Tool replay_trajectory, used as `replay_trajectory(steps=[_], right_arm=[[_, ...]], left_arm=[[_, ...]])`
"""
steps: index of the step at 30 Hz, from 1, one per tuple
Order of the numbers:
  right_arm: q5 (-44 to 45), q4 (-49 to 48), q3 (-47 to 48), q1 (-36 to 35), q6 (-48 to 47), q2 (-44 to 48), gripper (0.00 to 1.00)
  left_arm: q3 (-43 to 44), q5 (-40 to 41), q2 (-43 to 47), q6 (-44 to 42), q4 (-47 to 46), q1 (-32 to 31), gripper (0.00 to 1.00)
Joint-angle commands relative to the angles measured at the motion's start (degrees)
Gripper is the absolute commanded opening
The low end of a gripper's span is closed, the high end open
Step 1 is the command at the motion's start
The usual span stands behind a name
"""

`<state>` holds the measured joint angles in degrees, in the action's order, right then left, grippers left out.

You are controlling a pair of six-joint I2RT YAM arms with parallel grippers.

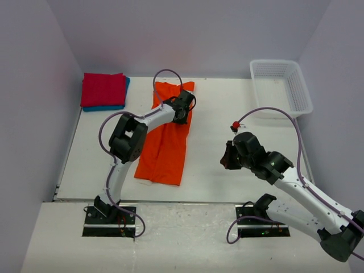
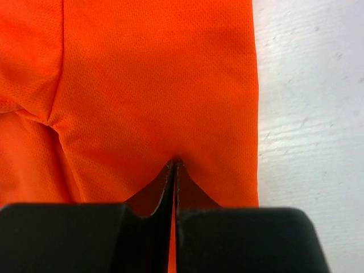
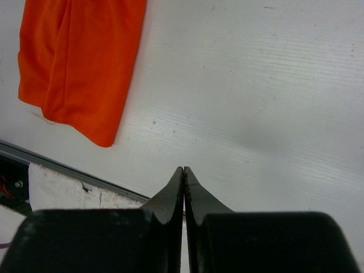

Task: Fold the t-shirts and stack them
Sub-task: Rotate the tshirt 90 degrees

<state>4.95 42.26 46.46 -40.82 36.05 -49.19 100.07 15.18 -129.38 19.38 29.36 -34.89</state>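
Orange t-shirt (image 1: 165, 136): fine pinhole-mesh knit, matte, lying on the white surface (image 1: 227, 114) as a long narrow strip, sides folded in. It runs from the far middle towards the near edge, leaning a little left at the near end. In the left wrist view one long edge is straight and clean against the pale, faintly streaked surface; a soft crease puckers on the other side.

Red t-shirt (image 1: 103, 89): crimson, folded to a squarish pad in the far left corner. It sits on top of the blue t-shirt (image 1: 105, 107), which shows only as a thin rim along the near and right sides.

Basket (image 1: 298, 91): white plastic lattice, rectangular, at the far right corner, well apart from all the cloth.

Left hand (image 1: 183, 111): black, wedge-shaped fingers, jaws pressed together. From the wrist camera, the tips of the left hand (image 2: 175, 165) are down on the orange cloth near its right edge, in the far part of the strip. I cannot tell whether any cloth is caught between them.

Right hand (image 1: 227, 156): jaws closed tip to tip, nothing in them. From its wrist camera, the right hand (image 3: 183, 170) hangs over bare surface, with the near end of the orange t-shirt (image 3: 79, 62) off to its left, apart from it.
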Motion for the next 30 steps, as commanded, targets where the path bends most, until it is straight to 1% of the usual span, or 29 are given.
replay_trajectory(steps=[1,3,7,10,12,18,21,23,26,27,29,30], right_arm=[[0.15,-1.48,0.12,-0.05,0.6,-0.64,0.0],[0.24,-1.57,-0.05,-0.14,0.68,-0.99,0.0],[-0.12,-2.44,-0.49,-0.14,0.95,-1.78,0.0],[-0.55,-3.49,-1.45,-0.14,1.21,-2.58,0.0],[-0.91,-4.29,-2.24,-0.05,1.83,-2.93,0.0],[-0.82,-8.07,-5.14,-0.05,3.93,-4.42,0.0],[1.81,-9.82,-5.94,-0.05,6.3,-5.48,0.0],[1.64,-12.19,-7.34,-0.05,7.01,-7.05,0.0],[-0.2,-15.27,-8.05,0.04,7.54,-10.48,0.15],[-0.29,-15.97,-8.05,-0.05,7.63,-12.84,0.18],[-0.73,-16.59,-8.49,-0.05,7.98,-14.44,0.24],[-0.91,-17.9,-8.92,-0.05,8.07,-14.97,0.32]], left_arm=[[2.05,-6.98,-4.91,-0.21,0.17,-0.26,0.01],[3.72,-8.84,-7.37,-0.3,-0.36,-0.26,0.01],[8.55,-16.66,-12.02,-0.39,-1.32,-0.26,0.01],[12.86,-19.73,-15.37,0.22,-2.47,-0.35,0.01],[15.84,-19.92,-17.3,0.75,-2.82,-0.35,0.01],[16.65,-21.25,-15.38,1.45,-6.94,-0.26,0.03],[16.65,-21.16,-13.36,1.28,-7.48,-0.09,0.05],[16.47,-20.89,-11.69,1.02,-7.57,-0.09,0.08],[15.51,-20.28,-8.96,0.23,-7.65,0.0,0.14],[14.98,-20.02,-8.09,-0.21,-7.74,0.0,0.15],[14.45,-20.01,-5.89,-0.92,-7.92,0.18,0.23],[14.54,-19.58,-5.36,-1.35,-7.66,0.09,0.25]])
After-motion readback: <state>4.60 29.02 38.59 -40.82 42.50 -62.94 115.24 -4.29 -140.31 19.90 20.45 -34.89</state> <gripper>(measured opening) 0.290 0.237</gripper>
